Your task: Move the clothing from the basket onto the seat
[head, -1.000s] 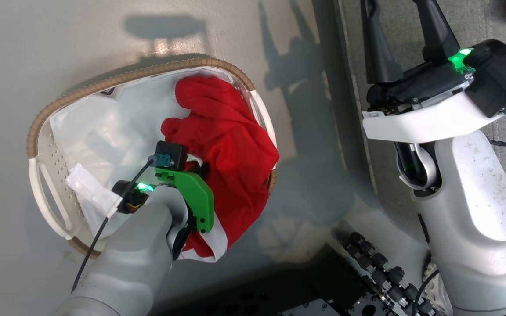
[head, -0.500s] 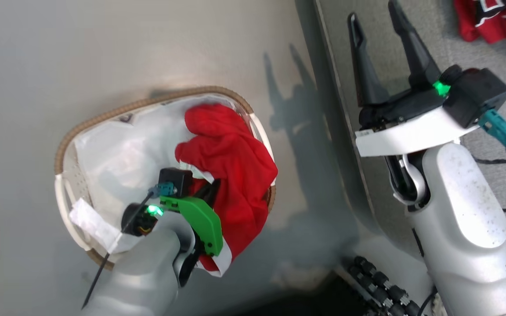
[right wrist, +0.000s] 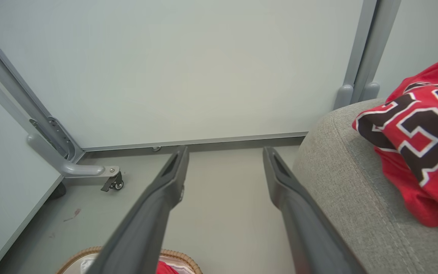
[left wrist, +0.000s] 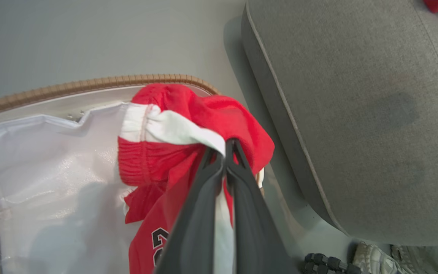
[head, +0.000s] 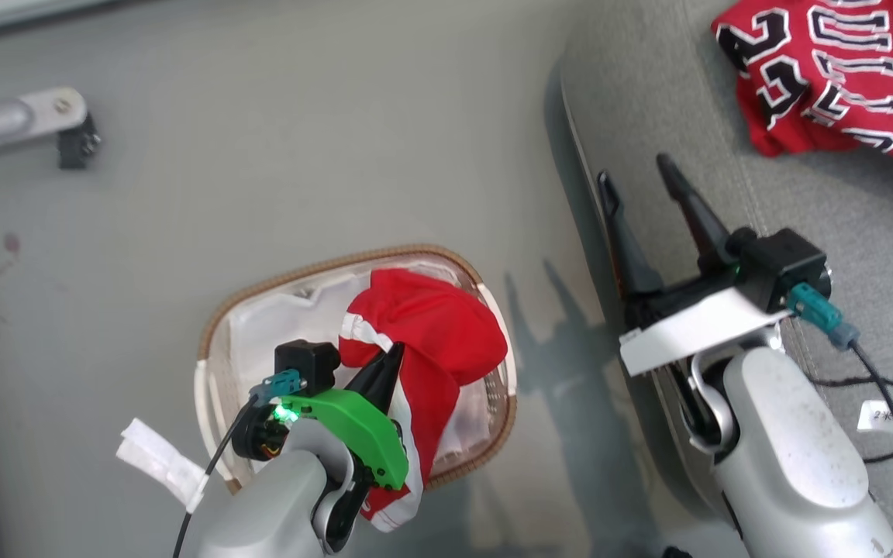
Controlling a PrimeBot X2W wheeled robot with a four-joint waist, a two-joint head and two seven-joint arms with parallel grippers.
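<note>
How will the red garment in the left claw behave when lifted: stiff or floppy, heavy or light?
Probably floppy: the red garment droops in folds around the shut left claw. Likely light: a small pinch holds it. Its hanging end may catch the basket rim.

Two red garments [head: 435,341] [head: 842,77], one basket [head: 284,279], apparently one liner [left wrist: 51,160], one seat [head: 842,209], two pincers [head: 394,353] [head: 634,172]

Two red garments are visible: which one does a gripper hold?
The white-banded garment at the basket, pinched by the left gripper; the big-lettered jersey lies loose on the seat.
</note>
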